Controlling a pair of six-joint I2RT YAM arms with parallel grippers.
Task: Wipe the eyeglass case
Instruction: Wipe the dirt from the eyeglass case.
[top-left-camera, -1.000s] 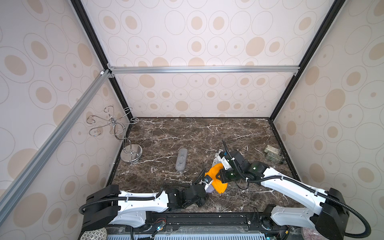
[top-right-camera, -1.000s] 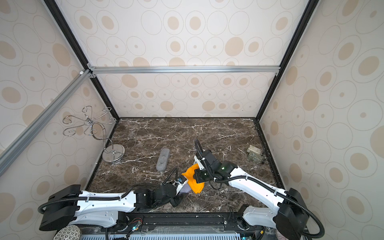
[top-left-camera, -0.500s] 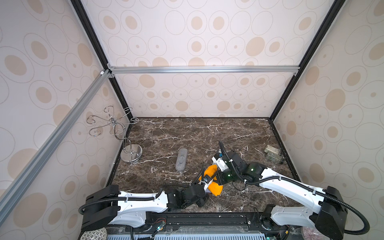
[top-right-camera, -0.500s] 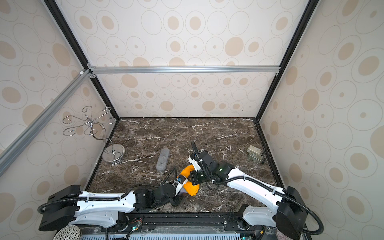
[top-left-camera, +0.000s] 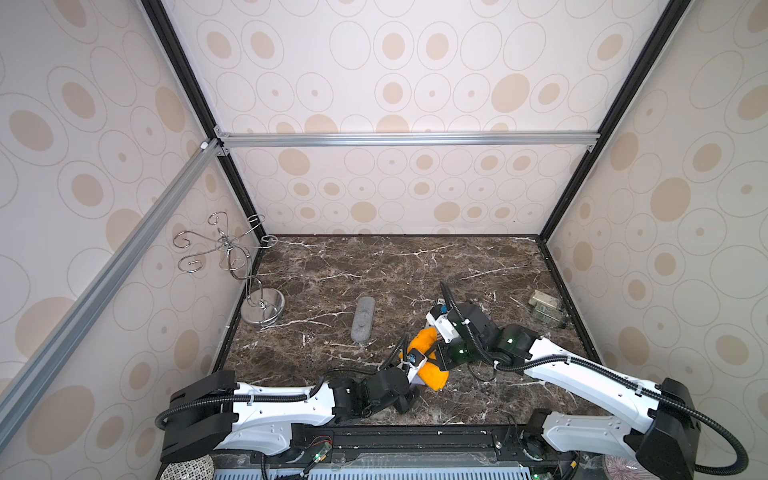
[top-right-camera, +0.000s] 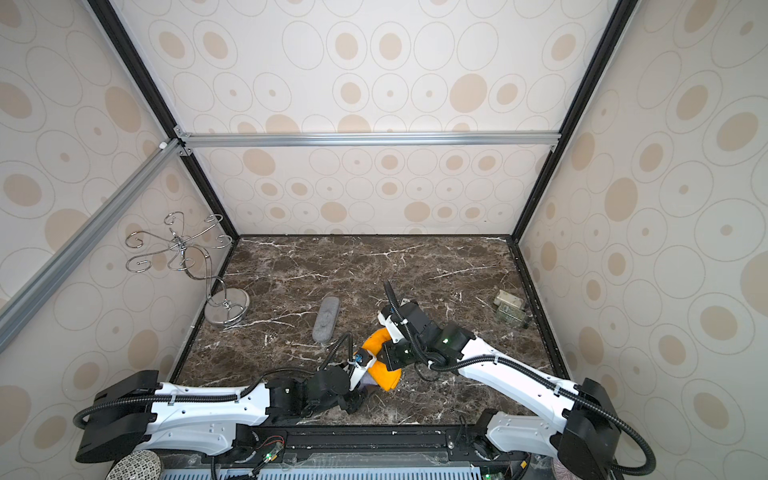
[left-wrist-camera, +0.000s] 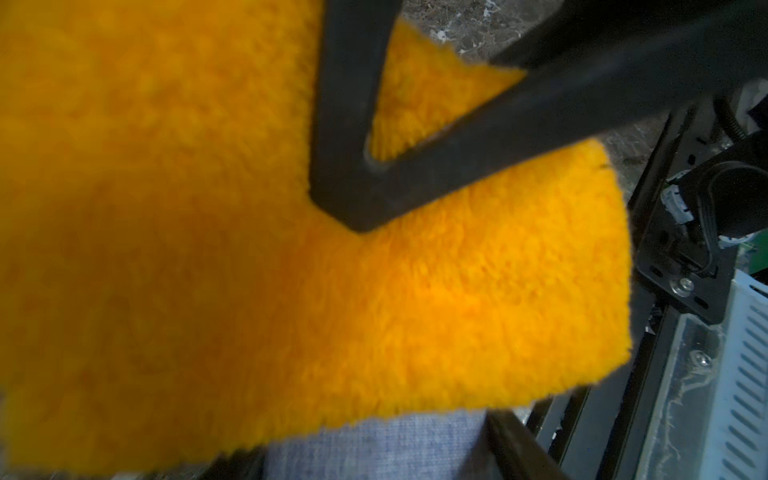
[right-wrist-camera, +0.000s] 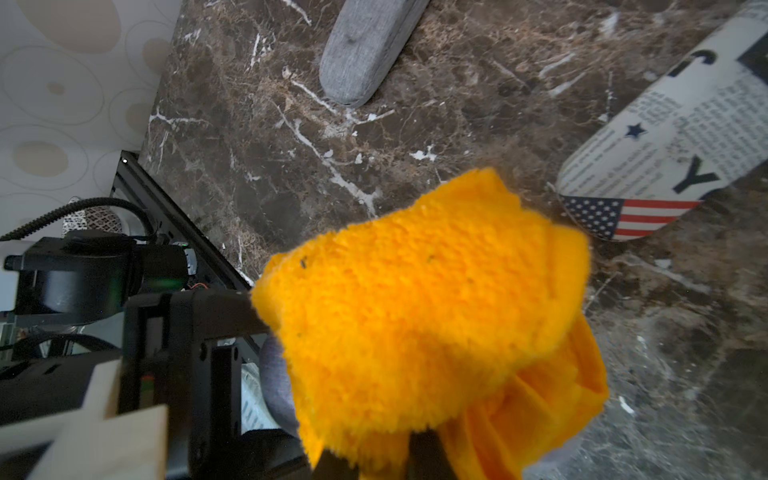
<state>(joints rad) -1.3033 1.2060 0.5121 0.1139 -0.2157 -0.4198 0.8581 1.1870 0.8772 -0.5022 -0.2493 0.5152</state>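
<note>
The left jaws are closed on one end of the eyeglass case (left-wrist-camera: 374, 449), of which only a strip of grey-blue fabric shows, because the orange cloth (left-wrist-camera: 249, 249) lies over most of it. The right jaws are closed on a bunch of this cloth, and one black finger presses the cloth down on the case. The case is held just above the table (top-left-camera: 374, 266), near its front edge, between the two arms. I judge the case to be light and stiff, a hard shell under woven fabric, so it is not slippery and not fragile. The end is a good place to hold it, since the long sides remain free for wiping. The cloth is soft and fluffy and folds easily, so it can slip off or hide the spot that is being wiped. Around them, a second grey case (top-left-camera: 363, 320) lies flat on the table, well apart. A printed case (right-wrist-camera: 665, 145) with newspaper text and a flag lies near the cloth, close enough to be knocked by a wide stroke. A wire stand (top-left-camera: 249, 291) and some small blocks (top-left-camera: 546, 309) stand at opposite sides of the table, out of the way.
</note>
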